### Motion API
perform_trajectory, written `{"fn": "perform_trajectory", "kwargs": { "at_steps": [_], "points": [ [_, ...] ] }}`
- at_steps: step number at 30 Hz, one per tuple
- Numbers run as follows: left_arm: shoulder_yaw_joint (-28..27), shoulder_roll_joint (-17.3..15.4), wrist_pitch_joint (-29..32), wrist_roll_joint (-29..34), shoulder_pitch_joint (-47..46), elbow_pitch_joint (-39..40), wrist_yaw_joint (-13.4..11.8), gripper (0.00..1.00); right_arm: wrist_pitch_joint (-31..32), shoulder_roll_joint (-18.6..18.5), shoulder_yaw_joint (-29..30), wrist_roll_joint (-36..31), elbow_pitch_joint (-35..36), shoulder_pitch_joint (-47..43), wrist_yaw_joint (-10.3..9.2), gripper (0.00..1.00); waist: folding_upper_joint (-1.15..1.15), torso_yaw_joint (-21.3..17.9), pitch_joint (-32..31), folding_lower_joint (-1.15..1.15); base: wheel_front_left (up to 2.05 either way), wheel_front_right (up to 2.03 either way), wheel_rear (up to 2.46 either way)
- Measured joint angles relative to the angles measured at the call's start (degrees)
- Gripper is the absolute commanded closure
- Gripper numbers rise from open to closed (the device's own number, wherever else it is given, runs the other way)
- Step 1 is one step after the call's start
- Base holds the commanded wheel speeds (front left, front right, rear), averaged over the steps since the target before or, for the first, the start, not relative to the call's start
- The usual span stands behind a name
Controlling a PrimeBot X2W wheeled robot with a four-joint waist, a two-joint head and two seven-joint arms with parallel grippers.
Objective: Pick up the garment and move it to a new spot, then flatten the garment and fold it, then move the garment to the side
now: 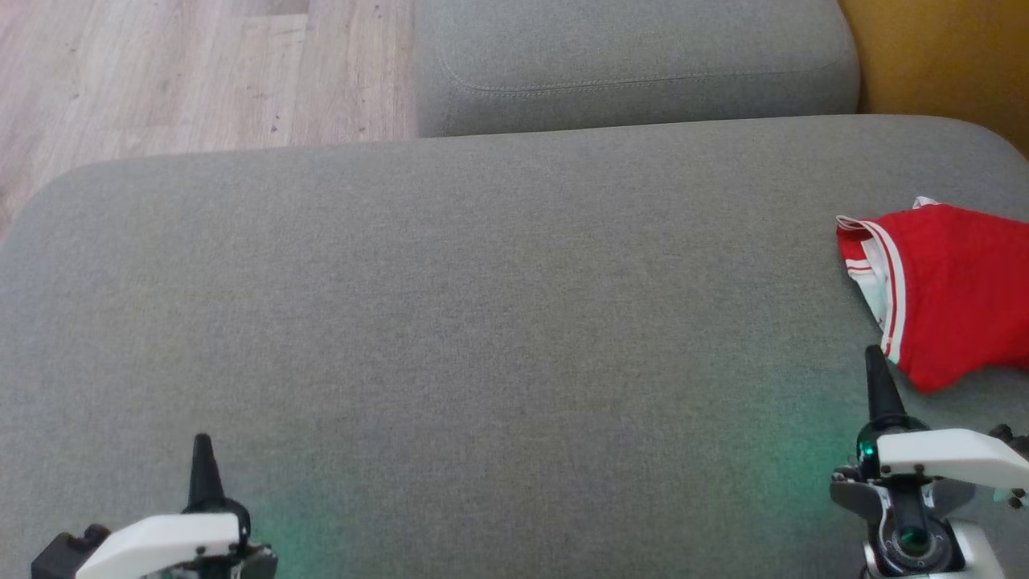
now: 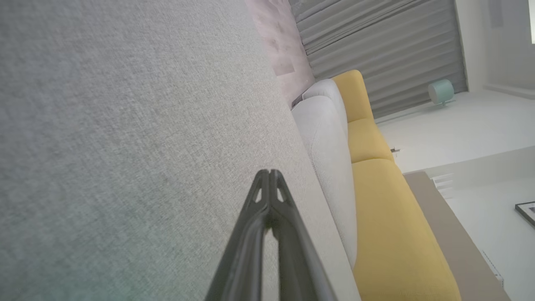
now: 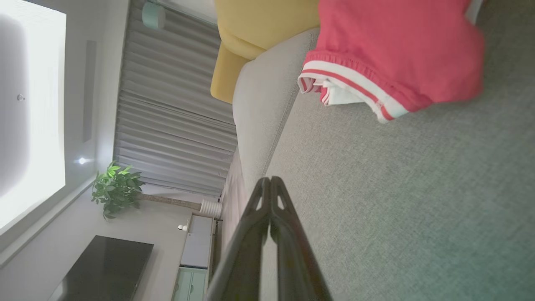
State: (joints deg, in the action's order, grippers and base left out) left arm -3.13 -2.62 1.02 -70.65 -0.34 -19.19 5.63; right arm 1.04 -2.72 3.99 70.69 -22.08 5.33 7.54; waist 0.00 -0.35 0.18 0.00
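While the left gripper (image 1: 201,441) and right gripper (image 1: 873,352) sit clenched, empty, the garment (image 1: 957,289) lies on the cushion (image 1: 482,305) — its right side cut off.

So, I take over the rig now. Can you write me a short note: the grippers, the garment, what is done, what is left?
Left gripper: shut, empty, over the bare grey cushion.
Right gripper: shut, empty, its tip near the garment but apart from it.
Garment: red with white trim, lying in a loose heap at the cushion's right side.
Done: cannot tell; it does not look neatly folded.
Left: probably everything: pick it up, move it, flatten, fold, set it aside.
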Motion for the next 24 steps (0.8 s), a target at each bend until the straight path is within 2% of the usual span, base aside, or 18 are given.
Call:
{"fn": "perform_trajectory", "kwargs": {
  "at_steps": [24],
  "points": [
    [-0.8, 0.0, 3.8, -15.5, -2.0, 2.2, 0.9, 1.0, 3.5, 0.0, 2.5, 15.4, 4.2, -0.1, -0.01, 1.0, 0.0, 0.3, 0.0, 0.0, 0.0, 0.0, 0.0]
  ]
}}
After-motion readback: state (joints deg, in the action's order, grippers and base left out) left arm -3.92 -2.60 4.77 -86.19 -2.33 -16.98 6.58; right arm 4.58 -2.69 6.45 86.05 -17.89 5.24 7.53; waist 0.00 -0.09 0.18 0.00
